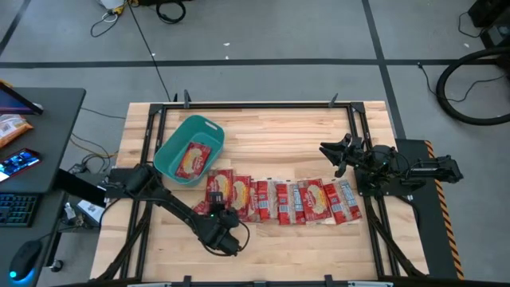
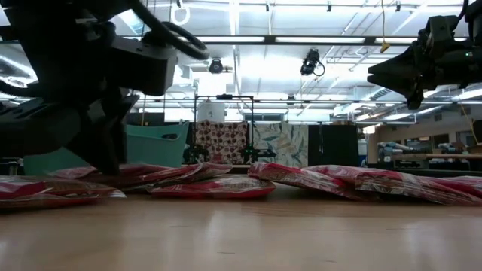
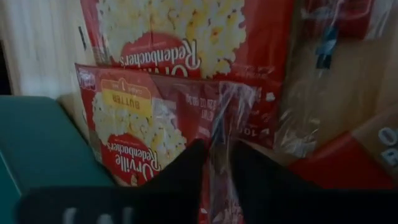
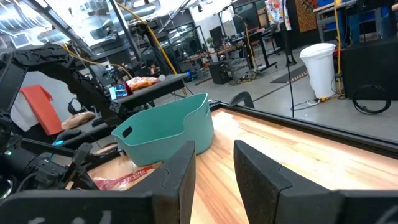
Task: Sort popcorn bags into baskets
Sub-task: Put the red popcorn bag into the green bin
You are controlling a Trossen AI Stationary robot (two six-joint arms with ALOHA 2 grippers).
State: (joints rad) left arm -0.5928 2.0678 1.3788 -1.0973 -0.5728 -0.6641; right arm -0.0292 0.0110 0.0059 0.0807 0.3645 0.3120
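A row of red popcorn bags (image 1: 287,201) lies flat across the table's middle, overlapping one another. Far left of it stands the teal basket (image 1: 171,143) with one bag (image 1: 192,159) lying inside. My left gripper (image 1: 213,209) is down at the row's left end, shut on the endmost bag (image 3: 134,127), which lies on the table and partly on top of its neighbour (image 3: 199,31). In the low view this arm is the dark mass (image 2: 90,128) above the bags. My right gripper (image 1: 331,151) hangs open and level above the table's right side, holding nothing (image 4: 214,168). My left gripper pinches the crinkled clear wrapper edge (image 3: 219,124) along one side of the endmost bag between its two fingers (image 3: 189,165). The fingers slant down from the table's near side. The bag still lies flat on the table among the other bags.
A black frame rail (image 1: 255,104) runs round the wooden table top. Bare wood lies on the far side of the row and along the near edge (image 1: 303,251). A desk with a keyboard and a phone (image 1: 20,163) stands off the table's left.
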